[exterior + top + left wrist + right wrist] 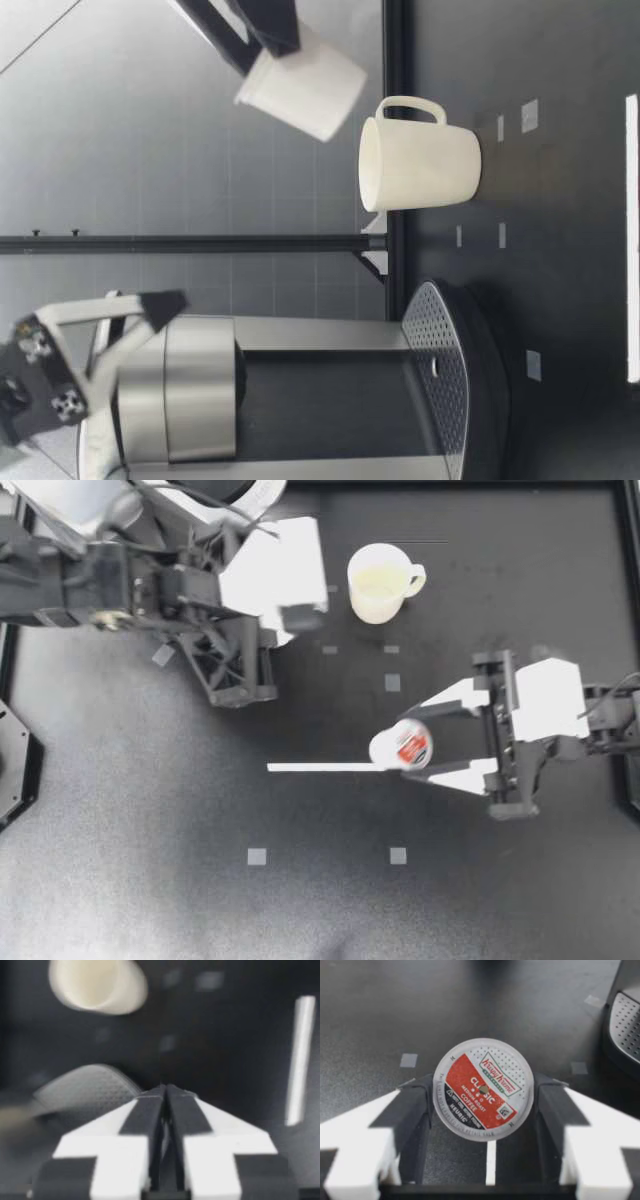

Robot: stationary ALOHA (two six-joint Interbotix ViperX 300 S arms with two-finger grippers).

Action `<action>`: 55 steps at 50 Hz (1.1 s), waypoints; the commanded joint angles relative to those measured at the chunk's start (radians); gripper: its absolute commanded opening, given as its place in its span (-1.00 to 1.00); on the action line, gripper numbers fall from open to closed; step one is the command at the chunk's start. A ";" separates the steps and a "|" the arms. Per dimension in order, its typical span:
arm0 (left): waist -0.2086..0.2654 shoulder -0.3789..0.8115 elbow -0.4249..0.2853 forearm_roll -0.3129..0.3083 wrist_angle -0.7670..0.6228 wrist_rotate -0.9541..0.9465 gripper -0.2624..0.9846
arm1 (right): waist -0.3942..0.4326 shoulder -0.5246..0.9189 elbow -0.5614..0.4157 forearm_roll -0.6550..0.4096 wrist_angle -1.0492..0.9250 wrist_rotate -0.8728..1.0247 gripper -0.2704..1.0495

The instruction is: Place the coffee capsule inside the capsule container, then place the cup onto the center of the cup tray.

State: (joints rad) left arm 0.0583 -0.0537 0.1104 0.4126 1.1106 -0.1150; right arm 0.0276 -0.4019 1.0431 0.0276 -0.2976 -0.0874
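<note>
The coffee capsule (401,746) is clamped between the fingers of your right gripper (409,744), held tilted above the table (150,880), while your left gripper (303,617) has its fingers pressed together.

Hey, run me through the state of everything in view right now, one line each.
coffee capsule: held in the air, clear of the table.
right gripper: shut on the coffee capsule.
left gripper: shut, empty.
cup: upright on the table, empty.
cup tray: bare.
</note>
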 commanded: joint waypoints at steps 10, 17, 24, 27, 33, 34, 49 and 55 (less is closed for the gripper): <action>-0.172 0.115 -0.087 0.614 0.333 -0.198 -0.39 | -0.009 -0.029 0.018 -0.002 -0.060 -0.015 0.12; -0.218 0.163 -0.061 0.738 0.367 -0.241 -0.39 | -0.009 -0.025 0.020 -0.002 -0.067 -0.025 0.11; -0.224 0.186 -0.015 0.767 0.379 -0.299 -0.39 | -0.009 -0.023 0.020 -0.002 -0.072 -0.028 0.11; -0.224 0.189 0.021 0.807 0.385 -0.327 -0.39 | -0.009 -0.023 0.020 -0.002 -0.077 -0.028 0.11; -0.224 0.187 0.087 0.914 0.410 -0.405 -0.39 | -0.009 -0.021 0.020 -0.002 -0.084 -0.029 0.11; -0.224 0.186 0.097 0.930 0.413 -0.416 -0.39 | -0.009 -0.020 0.020 -0.002 -0.087 -0.029 0.11; -0.222 0.167 0.181 1.051 0.416 -0.459 -0.39 | -0.011 -0.002 0.017 -0.002 -0.124 -0.029 0.12; -0.222 0.166 0.204 1.083 0.419 -0.459 -0.39 | -0.011 0.009 0.014 0.000 -0.129 -0.029 0.11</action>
State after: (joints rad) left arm -0.1657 0.1519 0.3145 1.4696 1.5232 -0.5722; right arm 0.0245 -0.3927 1.0738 0.0276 -0.4126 -0.1150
